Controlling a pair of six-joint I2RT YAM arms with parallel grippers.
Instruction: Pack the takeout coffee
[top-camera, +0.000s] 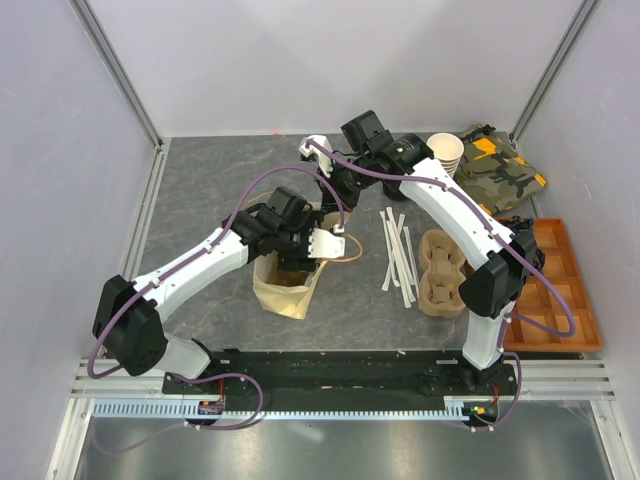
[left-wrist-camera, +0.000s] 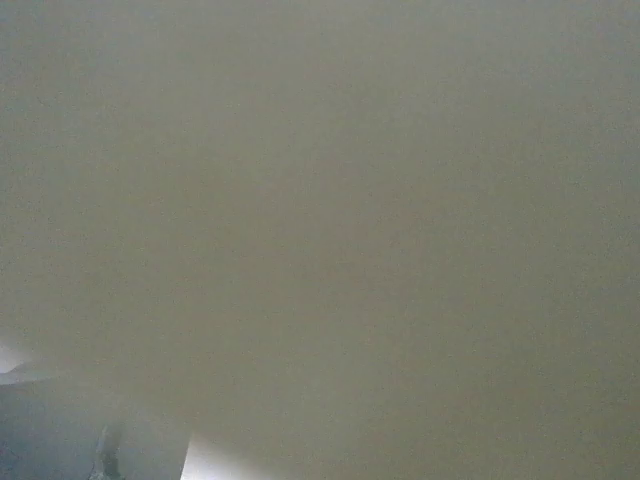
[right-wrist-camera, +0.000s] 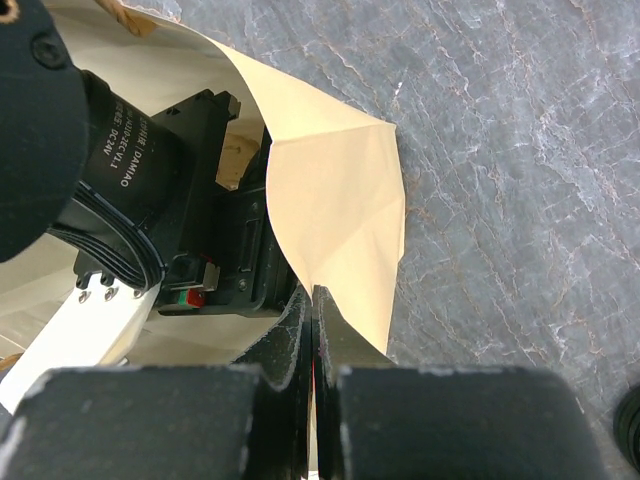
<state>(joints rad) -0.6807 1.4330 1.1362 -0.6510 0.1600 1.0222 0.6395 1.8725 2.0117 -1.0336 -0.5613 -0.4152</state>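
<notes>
Centre-left of the overhead view: a tan paper bag (top-camera: 280, 295) stands open on the grey worktop (top-camera: 200, 200). The left arm (top-camera: 190, 265) reaches into the bag's mouth. The left pincer (top-camera: 292, 262) is down inside the bag, and its wrist camera shows only blurred beige. Whether its jaws are apart or together cannot be told.

The takeout coffee shows in no view, so its position cannot be told.

The right pincer (right-wrist-camera: 312, 300) is at the bag's far rim, its 2 fingers pressed together on the paper edge.

Right of the bag lie loose white strips (top-camera: 398, 255), then a pulp cup carrier (top-camera: 445, 270). At upper right stand a stack of paper cups (top-camera: 447, 152) and a camouflage pouch (top-camera: 503, 168). An orange tray (top-camera: 578, 300) sits at the right edge.
</notes>
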